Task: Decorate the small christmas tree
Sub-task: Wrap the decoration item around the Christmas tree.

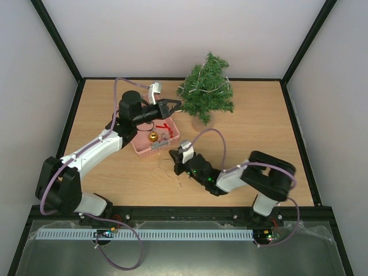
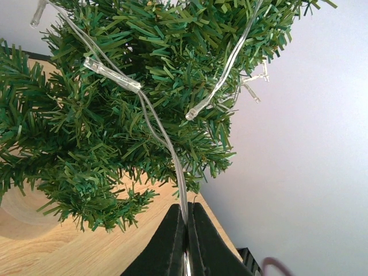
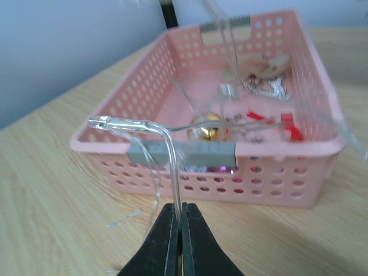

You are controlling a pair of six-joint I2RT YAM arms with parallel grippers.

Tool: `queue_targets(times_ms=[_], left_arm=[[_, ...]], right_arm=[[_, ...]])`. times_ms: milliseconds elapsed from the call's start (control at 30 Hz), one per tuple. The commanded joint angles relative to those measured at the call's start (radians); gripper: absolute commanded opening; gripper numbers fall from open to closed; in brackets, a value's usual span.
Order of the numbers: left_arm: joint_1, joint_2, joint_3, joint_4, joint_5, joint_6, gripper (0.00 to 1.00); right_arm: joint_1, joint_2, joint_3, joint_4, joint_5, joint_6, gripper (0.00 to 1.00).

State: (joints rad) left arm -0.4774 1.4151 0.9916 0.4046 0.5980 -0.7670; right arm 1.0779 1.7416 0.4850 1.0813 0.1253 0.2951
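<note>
No text, label, brand, number or sign can be read in any view.

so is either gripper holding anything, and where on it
Both pinch the clear light string by its thin wire: left gripper beside the small christmas tree, right gripper near the pink basket.

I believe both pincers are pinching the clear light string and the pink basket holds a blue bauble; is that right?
Not quite: the bauble in the pink basket is gold, not blue, as the right wrist view shows. The left pincer and right pincer both pinch the clear light string.
</note>
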Motion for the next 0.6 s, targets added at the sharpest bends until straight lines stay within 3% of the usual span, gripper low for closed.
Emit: queue_targets(times_ms=[0, 333, 567], left_arm=[[-0.003, -0.022, -0.004, -0.005, -0.023, 0.032, 0.02], [-0.004, -0.012, -0.015, -0.018, -0.056, 0.056, 0.02], [-0.005, -0.007, -0.015, -0.028, -0.067, 0.070, 0.02]], right_arm=[[-0.006, -0.221, -0.058, -0.108, -0.055, -0.031, 0.02], [-0.005, -0.807, -0.167, -0.539, -0.090, 0.057, 0.02], [-0.004, -1.221, -0.096, -0.898, 0.201, 0.094, 0.02]])
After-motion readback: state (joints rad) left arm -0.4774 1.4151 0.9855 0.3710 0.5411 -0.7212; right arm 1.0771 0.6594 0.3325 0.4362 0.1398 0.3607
